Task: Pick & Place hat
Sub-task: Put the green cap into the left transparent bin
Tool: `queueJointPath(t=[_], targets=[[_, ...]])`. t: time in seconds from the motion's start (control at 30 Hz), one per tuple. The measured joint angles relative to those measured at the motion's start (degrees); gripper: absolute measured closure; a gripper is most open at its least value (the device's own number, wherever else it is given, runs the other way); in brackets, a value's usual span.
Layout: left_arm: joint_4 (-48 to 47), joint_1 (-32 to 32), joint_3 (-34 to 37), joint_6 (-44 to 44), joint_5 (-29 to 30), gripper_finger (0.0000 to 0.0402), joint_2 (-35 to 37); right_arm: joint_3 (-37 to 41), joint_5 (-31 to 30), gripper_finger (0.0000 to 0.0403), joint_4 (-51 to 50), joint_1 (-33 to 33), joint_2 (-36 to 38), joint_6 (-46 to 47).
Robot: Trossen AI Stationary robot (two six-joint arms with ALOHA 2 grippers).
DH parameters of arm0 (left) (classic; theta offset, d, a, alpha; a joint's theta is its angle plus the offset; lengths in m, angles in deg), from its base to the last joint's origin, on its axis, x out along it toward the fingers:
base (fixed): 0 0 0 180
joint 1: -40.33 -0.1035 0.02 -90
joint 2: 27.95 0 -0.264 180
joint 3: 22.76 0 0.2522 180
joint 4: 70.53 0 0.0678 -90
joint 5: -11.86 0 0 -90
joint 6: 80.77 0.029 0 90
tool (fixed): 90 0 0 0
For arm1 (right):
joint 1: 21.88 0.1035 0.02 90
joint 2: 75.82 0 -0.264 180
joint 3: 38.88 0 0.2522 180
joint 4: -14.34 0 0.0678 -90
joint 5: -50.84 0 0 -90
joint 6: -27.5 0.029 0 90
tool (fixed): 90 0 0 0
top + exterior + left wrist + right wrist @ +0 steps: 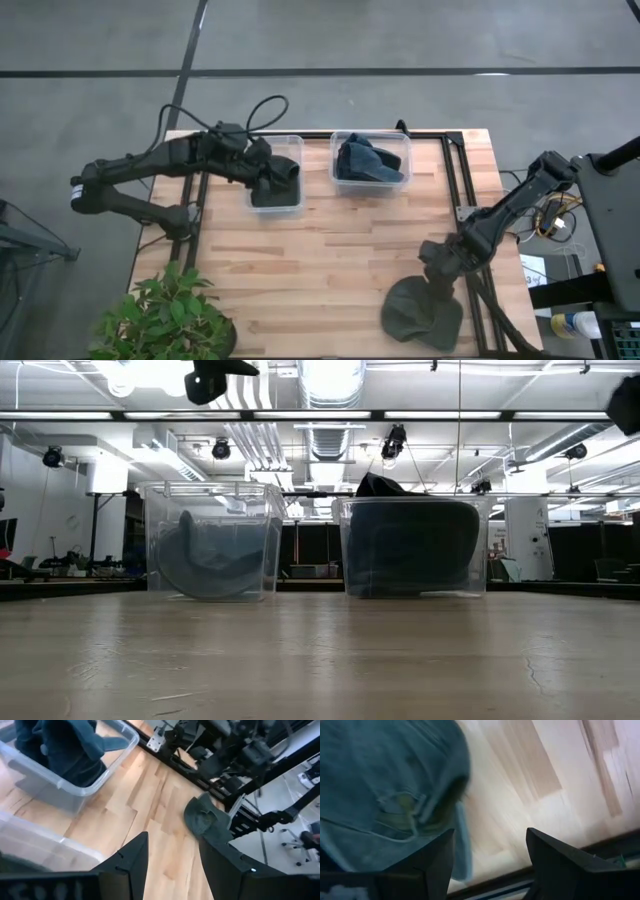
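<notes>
A dark green hat (420, 312) lies flat on the table's near right part; it also shows in the left wrist view (202, 817). My right gripper (441, 268) hovers open at the hat's far edge. In its wrist view the hat (385, 785) lies beside one finger of the open gripper (490, 862), and I see no touch. My left gripper (285, 175) is open (172, 862) above the left clear bin (297, 140), which holds a dark hat (215, 555).
A second clear bin (405, 140) at the table's far middle holds dark blue hats (368, 162). A potted plant (165, 315) stands at the near left corner. Black rails (455, 185) run along the table's right side. Bare wood (320, 260) lies between the bins and the green hat.
</notes>
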Motion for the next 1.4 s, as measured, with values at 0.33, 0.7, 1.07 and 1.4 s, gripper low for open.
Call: queueJointPath(t=[0.33,0.7,1.07,1.4], targets=[[7.2,1.1,0.6,1.5,-0.2,0.0234,0.5,5.7,3.2,0.0165,3.9,3.2,0.0,1.6],[8.5,1.3,1.3,-1.3,-0.1,0.0234,0.5,8.8,1.7,0.0165,14.4,6.2,0.0,3.2],[8.7,1.4,1.3,-2.6,-0.1,0.0234,0.5,11.8,1.2,0.0190,21.7,8.0,0.0,4.4],[8.8,1.4,1.3,-5.6,-0.1,0.0234,-0.3,12.5,1.3,0.0234,26.2,9.2,0.0,4.0]])
